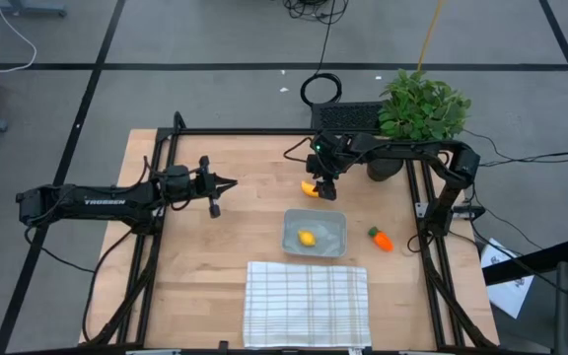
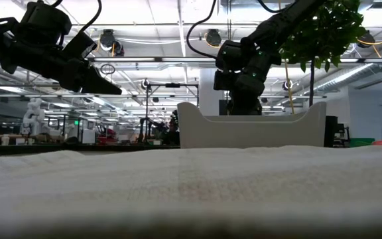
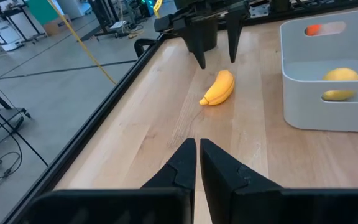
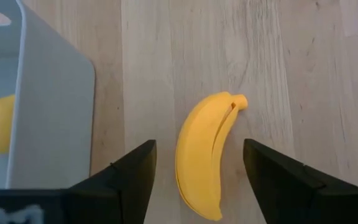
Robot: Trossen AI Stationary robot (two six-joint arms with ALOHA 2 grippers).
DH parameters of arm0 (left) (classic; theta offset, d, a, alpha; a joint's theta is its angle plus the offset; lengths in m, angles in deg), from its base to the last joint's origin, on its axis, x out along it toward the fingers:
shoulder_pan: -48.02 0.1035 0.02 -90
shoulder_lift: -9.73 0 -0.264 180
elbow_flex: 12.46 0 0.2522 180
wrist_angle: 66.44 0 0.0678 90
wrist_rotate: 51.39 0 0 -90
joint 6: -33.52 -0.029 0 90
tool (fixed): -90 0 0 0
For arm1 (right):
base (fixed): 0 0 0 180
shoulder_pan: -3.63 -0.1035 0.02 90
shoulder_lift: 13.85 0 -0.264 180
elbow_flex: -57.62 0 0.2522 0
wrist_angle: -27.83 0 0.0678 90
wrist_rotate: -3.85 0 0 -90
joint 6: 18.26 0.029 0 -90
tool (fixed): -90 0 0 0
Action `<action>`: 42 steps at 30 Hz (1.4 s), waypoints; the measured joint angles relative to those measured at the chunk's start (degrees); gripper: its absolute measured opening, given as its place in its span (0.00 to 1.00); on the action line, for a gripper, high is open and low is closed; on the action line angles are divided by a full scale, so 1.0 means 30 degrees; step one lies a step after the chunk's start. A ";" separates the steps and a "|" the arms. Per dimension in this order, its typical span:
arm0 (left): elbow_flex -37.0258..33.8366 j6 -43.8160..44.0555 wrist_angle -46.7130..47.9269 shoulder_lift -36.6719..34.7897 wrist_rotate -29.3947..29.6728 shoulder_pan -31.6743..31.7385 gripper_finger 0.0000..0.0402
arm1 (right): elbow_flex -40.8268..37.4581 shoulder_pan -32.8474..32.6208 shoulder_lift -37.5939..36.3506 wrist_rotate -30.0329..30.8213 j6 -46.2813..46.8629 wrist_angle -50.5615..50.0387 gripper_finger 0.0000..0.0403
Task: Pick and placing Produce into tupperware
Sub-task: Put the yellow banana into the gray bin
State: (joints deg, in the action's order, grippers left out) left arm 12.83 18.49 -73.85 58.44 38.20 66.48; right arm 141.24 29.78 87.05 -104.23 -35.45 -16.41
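The yellow banana (image 4: pixel 205 152) lies flat on the wood table, just beyond the far side of the translucent tupperware (image 1: pixel 331 240). My right gripper (image 4: pixel 199 171) hovers above it, open, pointing down, one finger on either side of the banana without touching. In the left wrist view the same gripper (image 3: pixel 216 45) stands over the banana (image 3: pixel 219 88). The yellow lemon-like lump (image 1: pixel 307 237) sits inside the tupperware. The orange carrot (image 1: pixel 380 238) lies on the table right of the tupperware. My left gripper (image 3: pixel 197 155) waits shut over the table's left part (image 1: pixel 227 183).
A white checked cloth (image 1: pixel 306 304) is spread at the near edge, in front of the tupperware. A leafy potted plant (image 1: pixel 420 106) and black pot stand at the far right corner behind my right arm. Bare wood (image 1: pixel 215 256) lies left of the tupperware.
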 joint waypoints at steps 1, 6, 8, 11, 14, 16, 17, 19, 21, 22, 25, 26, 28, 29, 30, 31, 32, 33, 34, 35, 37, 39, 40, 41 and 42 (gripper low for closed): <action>0.0000 0.0047 0.0000 -0.0004 0.0000 0.0000 0.06 | 0.0000 0.0000 0.0000 0.0000 -0.0084 0.0000 0.57; -0.0002 0.0103 0.0048 0.0000 0.0000 0.0000 0.06 | -0.0461 0.0000 -0.0007 0.0000 -0.0561 0.0352 0.57; -0.0006 0.0103 0.0121 0.0000 0.0000 0.0000 0.06 | -0.0846 -0.0024 -0.0007 0.0056 -0.0780 0.0886 0.57; -0.0007 0.0103 0.0142 0.0000 0.0000 0.0000 0.06 | -0.0976 -0.0095 0.0000 0.0598 -0.0939 0.1251 0.57; -0.0005 0.0103 0.0146 0.0000 0.0000 -0.0007 0.06 | -0.0976 -0.0095 -0.0007 0.0646 -0.1010 0.1360 0.57; -0.0007 0.0103 0.0146 0.0000 0.0000 -0.0007 0.06 | -0.0976 -0.0124 -0.0007 0.0663 -0.1010 0.1454 0.57; -0.0007 0.0103 0.0150 0.0000 0.0000 -0.0007 0.06 | -0.0976 -0.0126 -0.0007 0.0663 -0.1008 0.1555 0.57; -0.0007 0.0100 0.0153 0.0000 -0.0007 -0.0007 0.06 | -0.0976 -0.0213 -0.0007 0.0663 -0.1010 0.1683 0.57; -0.0007 0.0096 0.0153 0.0000 -0.0007 -0.0007 0.06 | -0.0976 -0.0281 0.0034 0.0656 -0.1010 0.1765 0.57; -0.0007 0.0096 0.0153 0.0000 -0.0007 -0.0007 0.06 | -0.0976 -0.0332 0.0111 0.0652 -0.1010 0.1895 0.57; -0.0007 0.0096 0.0186 0.0000 -0.0007 -0.0007 0.06 | -0.0976 -0.0386 0.0456 0.0899 -0.1054 0.1850 0.57; -0.0007 0.0096 0.0225 0.0000 -0.0007 -0.0007 0.06 | -0.0976 -0.0386 0.0609 0.1107 -0.1044 0.1872 0.57; -0.0007 0.0096 0.0353 0.0000 -0.0007 -0.0007 0.06 | -0.0976 -0.0374 0.0925 0.1157 -0.1045 0.1942 0.57; -0.0007 0.0089 0.0406 0.0000 -0.0007 -0.0007 0.06 | -0.0980 -0.0364 0.1066 0.1181 -0.1040 0.1945 0.57; -0.0007 0.0089 0.0461 0.0000 -0.0007 -0.0007 0.06 | -0.0984 -0.0368 0.1184 0.1191 -0.1040 0.1927 0.57; -0.0007 0.0089 0.0512 0.0000 -0.0007 -0.0007 0.06 | -0.0984 -0.0372 0.1287 0.1185 -0.1037 0.1942 0.57; -0.0007 0.0089 0.0570 0.0000 -0.0007 -0.0007 0.06 | -0.0984 -0.0372 0.1337 0.1181 -0.1031 0.1952 0.57; -0.0007 0.0089 0.0593 0.0000 -0.0007 -0.0007 0.06 | -0.0984 -0.0379 0.1348 0.1180 -0.1020 0.1927 0.57; -0.0007 0.0089 0.0595 0.0000 -0.0007 -0.0007 0.06 | -0.0984 -0.0379 0.1348 0.1180 -0.0987 0.1917 0.57; -0.0007 0.0089 0.0590 0.0000 -0.0007 -0.0007 0.06 | -0.0984 -0.0379 0.1348 0.1177 -0.0960 0.1941 0.57; -0.0007 0.0081 0.0590 0.0000 -0.0007 -0.0007 0.06 | -0.0984 -0.0379 0.1348 0.1173 -0.0935 0.1947 0.57; -0.0007 0.0081 0.0583 0.0000 -0.0007 -0.0007 0.06 | -0.0984 -0.0379 0.1348 0.1180 -0.0696 0.1945 0.57; -0.0007 0.0076 0.0583 0.0000 -0.0007 -0.0007 0.06 | -0.1018 -0.0379 0.1348 0.1177 -0.0616 0.1978 0.57; -0.0007 0.0074 0.0583 0.0000 -0.0007 -0.0007 0.06 | -0.1146 -0.0379 0.1341 0.1171 -0.0634 0.2123 0.57; -0.0007 0.0074 0.0583 0.0000 -0.0007 -0.0007 0.06 | -0.1349 -0.0379 0.1341 0.1166 -0.0709 0.2274 0.57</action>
State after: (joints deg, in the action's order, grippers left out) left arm 12.81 18.72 -72.10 58.44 38.18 66.46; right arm 137.20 28.65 91.08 -100.74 -37.58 -9.59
